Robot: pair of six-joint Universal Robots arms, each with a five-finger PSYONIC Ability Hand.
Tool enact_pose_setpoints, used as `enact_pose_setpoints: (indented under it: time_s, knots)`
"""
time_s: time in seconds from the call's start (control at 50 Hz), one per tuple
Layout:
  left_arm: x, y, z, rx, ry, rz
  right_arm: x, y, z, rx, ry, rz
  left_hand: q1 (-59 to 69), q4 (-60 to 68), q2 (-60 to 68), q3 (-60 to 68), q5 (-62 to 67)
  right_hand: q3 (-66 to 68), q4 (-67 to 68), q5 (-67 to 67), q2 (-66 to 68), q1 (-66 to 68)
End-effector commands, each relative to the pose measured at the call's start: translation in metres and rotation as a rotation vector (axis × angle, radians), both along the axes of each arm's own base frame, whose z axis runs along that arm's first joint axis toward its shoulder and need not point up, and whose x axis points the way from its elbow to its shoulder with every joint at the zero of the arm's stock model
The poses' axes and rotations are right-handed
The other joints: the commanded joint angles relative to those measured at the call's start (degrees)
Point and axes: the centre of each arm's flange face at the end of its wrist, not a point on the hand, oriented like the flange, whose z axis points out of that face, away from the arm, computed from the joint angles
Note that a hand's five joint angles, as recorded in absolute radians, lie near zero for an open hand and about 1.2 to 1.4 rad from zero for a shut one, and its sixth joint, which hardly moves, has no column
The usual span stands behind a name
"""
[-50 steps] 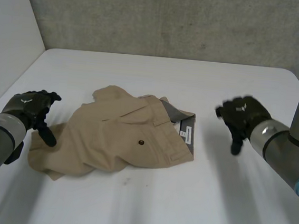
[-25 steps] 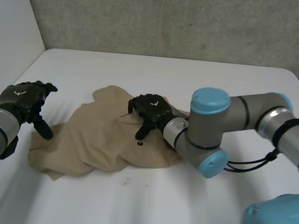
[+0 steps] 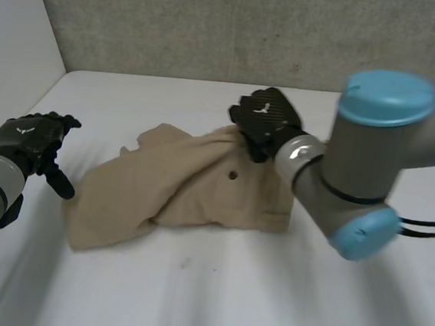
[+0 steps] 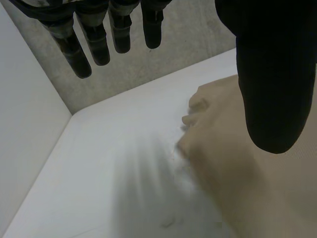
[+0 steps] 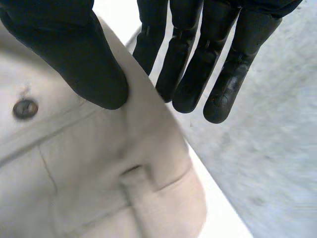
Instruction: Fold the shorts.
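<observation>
At the centre of the head view, the tan shorts (image 3: 183, 194) lie rumpled, with a dark button (image 3: 233, 174) showing near the waistband. The right hand (image 3: 264, 117) pinches the far waistband edge, thumb on top and straight fingers behind. The left hand (image 3: 31, 141) hovers just off the leg end, its fingers loose and empty. The fold would likely go best with the pinched edge carried low and level while the left hand pins the leg end to the white table (image 3: 189, 299).

Crumpled tan shorts (image 3: 176, 194) lie spread on the desk (image 3: 228, 287), one edge pinched in the right hand (image 3: 264, 115).
</observation>
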Motion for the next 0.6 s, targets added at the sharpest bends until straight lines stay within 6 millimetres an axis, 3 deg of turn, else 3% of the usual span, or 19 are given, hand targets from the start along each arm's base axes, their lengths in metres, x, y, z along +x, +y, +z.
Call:
enact_pose_setpoints:
  time_s: [0.02, 0.12, 0.28, 0.34, 0.46, 0.6]
  knots:
    - [-0.008, 0.006, 0.004, 0.008, 0.024, -0.087, -0.052, 0.017, -0.002, -0.047, 0.265, -0.117, -0.5, -1.2, -1.0, -1.8, -1.8, 12.5, 11.8, 14.9, 12.7, 24.8]
    - [-0.02, 0.012, 0.007, 0.029, 0.056, -0.204, -0.072, 0.05, 0.009, -0.048, 0.259, -0.093, -0.2, -0.8, -0.6, -1.4, -1.5, 12.5, 11.8, 14.9, 12.7, 24.8]
    - [-0.034, 0.002, 0.027, -0.041, 0.091, -0.334, -0.084, 0.088, -0.003, -0.013, 0.249, 0.06, 1.7, 1.0, 1.2, 0.4, 0.4, 12.5, 11.8, 14.9, 12.7, 24.8]
    - [-0.039, -0.002, 0.03, -0.042, 0.101, -0.371, -0.087, 0.093, -0.005, -0.007, 0.238, 0.072, 4.7, 4.0, 4.2, 3.4, 3.4, 12.5, 11.8, 14.9, 12.7, 24.8]
    - [-0.062, 0.008, 0.011, 0.09, 0.102, -0.453, -0.09, 0.096, -0.013, 0.01, 0.239, 0.066, 10.4, 9.8, 10.0, 9.2, 9.1, 12.5, 11.8, 14.9, 12.7, 24.8]
    - [-0.065, 0.015, -0.01, 0.186, 0.061, -0.401, -0.092, 0.094, -0.016, 0.037, 0.225, 0.037, 15.3, 14.6, 14.8, 14.0, 14.0, 12.5, 11.8, 14.9, 12.7, 24.8]
